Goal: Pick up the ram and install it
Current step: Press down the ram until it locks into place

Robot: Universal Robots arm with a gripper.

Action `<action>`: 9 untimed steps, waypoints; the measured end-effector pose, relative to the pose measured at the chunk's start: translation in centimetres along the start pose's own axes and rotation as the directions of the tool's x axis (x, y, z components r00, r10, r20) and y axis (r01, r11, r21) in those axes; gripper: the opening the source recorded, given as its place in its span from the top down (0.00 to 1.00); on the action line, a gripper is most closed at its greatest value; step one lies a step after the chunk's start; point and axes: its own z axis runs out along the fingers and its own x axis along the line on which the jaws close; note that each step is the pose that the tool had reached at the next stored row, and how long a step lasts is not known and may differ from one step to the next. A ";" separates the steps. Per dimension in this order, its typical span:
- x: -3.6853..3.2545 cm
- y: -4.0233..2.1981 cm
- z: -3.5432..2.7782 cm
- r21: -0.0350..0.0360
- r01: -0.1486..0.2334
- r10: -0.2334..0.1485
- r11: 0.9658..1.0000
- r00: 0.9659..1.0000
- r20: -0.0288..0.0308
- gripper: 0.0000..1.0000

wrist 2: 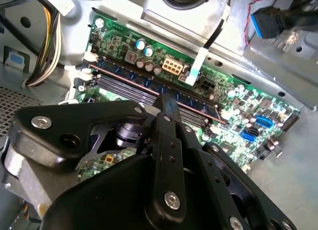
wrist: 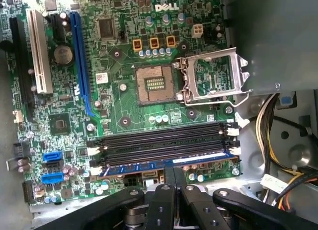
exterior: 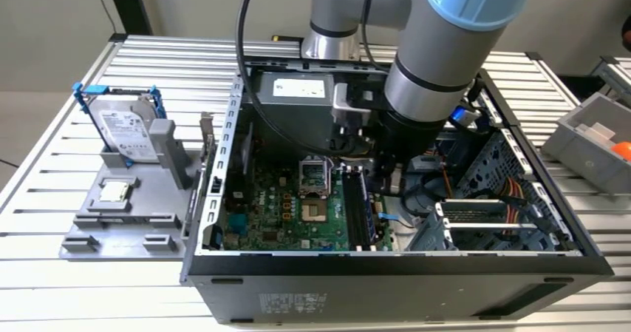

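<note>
Ram [exterior: 363,208] stands edge-up in a motherboard [exterior: 286,210] slot in the exterior view, beneath the gripper [exterior: 380,171]. In the second wrist view, the narrowed fingers [wrist 2: 167,107] press its top edge. In the first wrist view, it fills the outermost slot [wrist: 164,166].

Even, bright light is cast from above; the slatted surface [exterior: 59,273] is washed pale. The case interior under the arm is shadowed. In both wrist views the tool [wrist: 171,178] is sharp.

Grey arm [exterior: 434,58], blue caps, black hand [wrist 2: 166,108]
</note>
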 end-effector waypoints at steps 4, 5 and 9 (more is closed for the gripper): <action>-0.03 -0.20 -0.01 -0.001 0.019 -0.019 1.000 1.000 -0.001 1.00; -0.03 -0.20 -0.01 -0.001 0.020 -0.020 1.000 1.000 -0.001 1.00; -0.03 -0.25 -0.01 -0.001 0.021 -0.021 1.000 1.000 -0.001 1.00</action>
